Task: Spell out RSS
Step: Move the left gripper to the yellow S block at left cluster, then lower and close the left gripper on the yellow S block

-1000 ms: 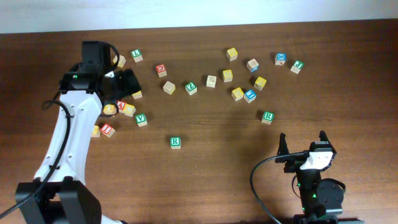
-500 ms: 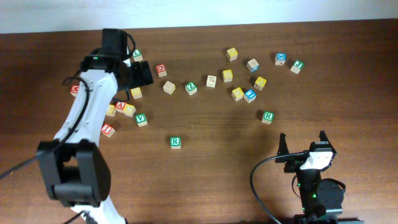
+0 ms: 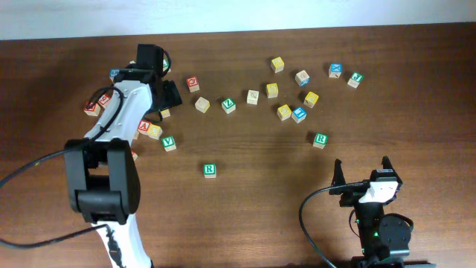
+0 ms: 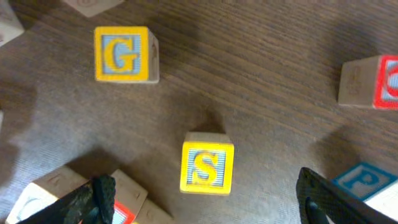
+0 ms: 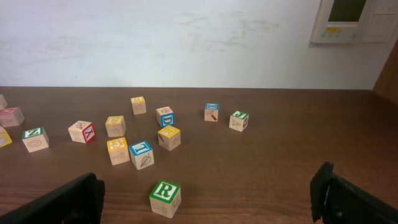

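The left gripper [image 4: 204, 190] is hovering with fingers spread wide on either side of a yellow S cube [image 4: 207, 163], at ten o'clock on the table [image 3: 253, 216], not gripping it. A green R cube [image 3: 210, 170] is sitting alone near centre, seemingly starting the word, with both S places unfilled. The right gripper [image 3: 362, 177] is resting wide open and empty at five o'clock.

Between the black fingers [image 4: 98, 198], the S cube [image 4: 207, 167] is yellow-faced, its letter yellow on pale blue stripes. Beyond them the G cube [image 4: 122, 55] matches; the worktop [image 4: 261, 81] is dark brown wood-grain.
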{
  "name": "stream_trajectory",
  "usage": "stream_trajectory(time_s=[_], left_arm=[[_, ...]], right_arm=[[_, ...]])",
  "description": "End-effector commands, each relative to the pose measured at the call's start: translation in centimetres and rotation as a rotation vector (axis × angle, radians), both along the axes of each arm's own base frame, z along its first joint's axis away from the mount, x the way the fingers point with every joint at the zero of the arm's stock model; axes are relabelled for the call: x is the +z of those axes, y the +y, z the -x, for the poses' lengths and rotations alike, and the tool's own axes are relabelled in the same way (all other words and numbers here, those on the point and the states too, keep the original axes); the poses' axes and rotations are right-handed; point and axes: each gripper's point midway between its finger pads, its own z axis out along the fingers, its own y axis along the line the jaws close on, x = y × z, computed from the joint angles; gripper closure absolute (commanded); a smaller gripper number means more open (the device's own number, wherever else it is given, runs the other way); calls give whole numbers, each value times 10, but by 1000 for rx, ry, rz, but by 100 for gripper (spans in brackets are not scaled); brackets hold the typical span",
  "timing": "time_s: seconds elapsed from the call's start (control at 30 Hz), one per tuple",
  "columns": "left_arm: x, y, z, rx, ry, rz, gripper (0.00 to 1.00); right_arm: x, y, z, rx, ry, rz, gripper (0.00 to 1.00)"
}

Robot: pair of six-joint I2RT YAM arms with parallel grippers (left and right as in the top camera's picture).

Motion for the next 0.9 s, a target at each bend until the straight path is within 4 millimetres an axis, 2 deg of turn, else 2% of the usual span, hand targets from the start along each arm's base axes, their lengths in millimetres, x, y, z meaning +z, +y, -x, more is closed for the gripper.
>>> stream_trajectory(time_s=[0.0, 0.13, 0.2, 0.3, 0.4, 0.5, 0.63, 0.83, 0.87], left_arm=[[-18, 0, -6, -23, 16, -28, 16], [-29, 1, -8, -21, 26, -34, 16], [-34, 0, -10, -21, 23, -33, 32], [-34, 0, -15, -21, 5, -32, 31], [-34, 0, -17, -23, -2, -33, 35], [-36, 0, -16, -62, 9, -47, 32], [-40, 0, -12, -63, 22, -48, 38], [-45, 1, -8, -63, 37, -49, 48], [-45, 1, -8, -62, 35, -49, 57]], right_arm=[[-3, 2, 0, 11, 5, -11, 2], [-3, 2, 0, 11, 5, -11, 2], [-3, 2, 0, 11, 5, -11, 2], [-3, 2, 0, 11, 5, -11, 2], [-3, 2, 0, 11, 5, -11, 2], [-3, 2, 0, 11, 5, -11, 2], [-3, 2, 0, 11, 5, -11, 1], [-3, 2, 0, 11, 5, -11, 2], [-3, 2, 0, 11, 5, -11, 2]])
